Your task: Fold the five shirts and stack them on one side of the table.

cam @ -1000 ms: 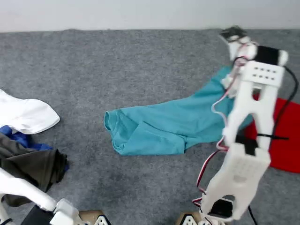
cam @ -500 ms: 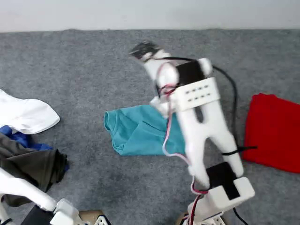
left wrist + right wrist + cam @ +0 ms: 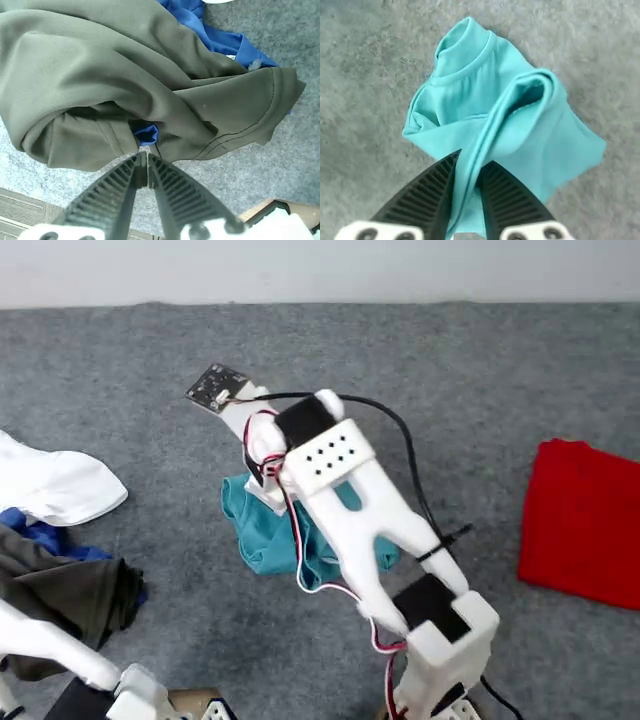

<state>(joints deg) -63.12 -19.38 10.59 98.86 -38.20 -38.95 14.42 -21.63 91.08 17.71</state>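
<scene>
Fingers of the left gripper are pressed together on nothing. They are poised just above the olive shirt, which lies crumpled over the blue shirt at the near left of the worktop. That heap looks like the unsorted supply, waiting its turn.

Toward the middle, the right gripper has its fingers clenched on a rolled fold of the teal shirt, holding one edge over the body of the garment. I judge this to be a fold in progress, since the cloth is doubled over itself and bunched rather than flat.

To the right and well apart, the red shirt lies as a neat flat rectangle, seemingly the start of the stack on that side. Farther back at the left edge, the white shirt lies loose, just beside the blue one.

Counted, there are five shirts: one folded, one in the grip, three unfolded. Of the two arms, one is at work.
</scene>
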